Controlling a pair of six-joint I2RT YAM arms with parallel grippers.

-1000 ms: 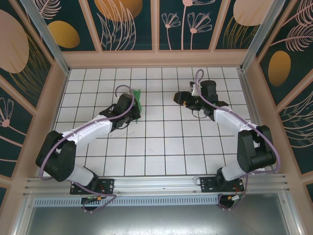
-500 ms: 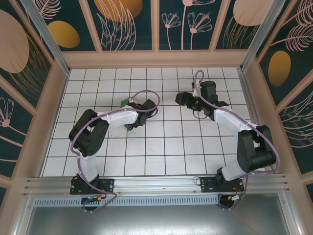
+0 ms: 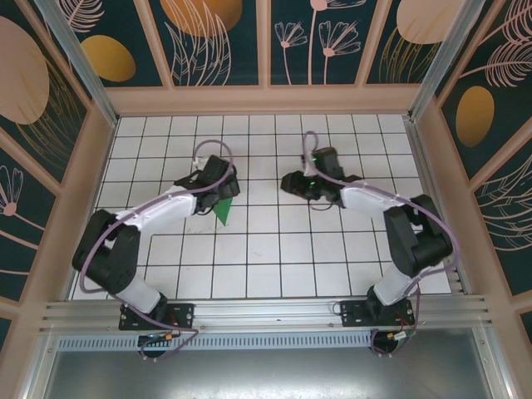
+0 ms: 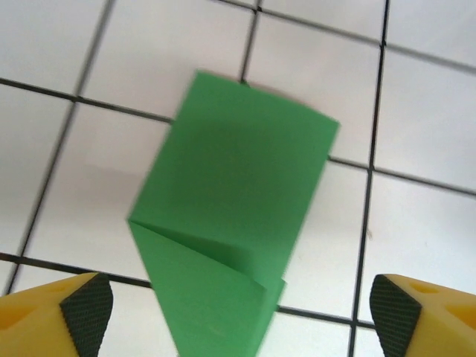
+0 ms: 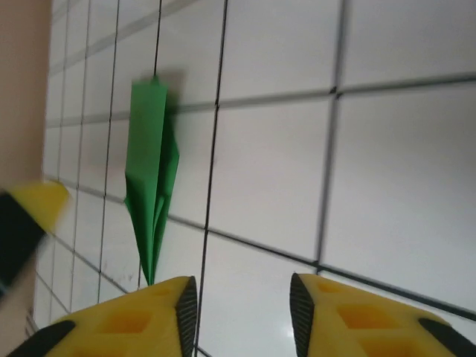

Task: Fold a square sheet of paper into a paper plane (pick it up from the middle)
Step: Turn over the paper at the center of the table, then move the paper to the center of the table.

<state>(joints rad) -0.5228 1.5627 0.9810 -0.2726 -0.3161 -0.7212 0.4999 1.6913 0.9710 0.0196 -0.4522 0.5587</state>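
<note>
Green paper plane (image 3: pixel 222 209) lies flat on the white grid table (image 3: pixel 274 249), left of centre. Its sharp tip points toward the near edge where the arm bases sit, and its broad end points away.

Left arm (image 3: pixel 158 214) curves in from its base. Left gripper (image 3: pixel 223 191) hangs over the plane's broad end.

Left wrist view:
- The left gripper (image 4: pixel 239 306) stands spread wide, with one yellow finger and its black pad (image 4: pixel 88 306) in each lower corner.
- The plane (image 4: pixel 230 223) sits between the fingers, touching neither.
- The jaws hold nothing; the paper rests on the tiles with a soft shadow at its edge.
- A folded flap crosses the lower part on a slant, and below it the shape narrows.
- The picture is a little blurred.

Right arm (image 3: pixel 366 198) reaches in from the other side. Right gripper (image 3: pixel 289 181) is level with the left one, to the right of the plane, with bare tiles between them.

Right wrist view:
- The right gripper (image 5: pixel 242 316) has its yellow fingers (image 5: pixel 149 323) drawn in to a narrow gap.
- Only tile and grout line show through the gap, so it grips nothing.
- The plane (image 5: pixel 152 186) is seen from low and to the side, as a slim pointed dart with layered folds along its length.
- It lies on the table well ahead of the fingers and off to their left, untouched.
</note>
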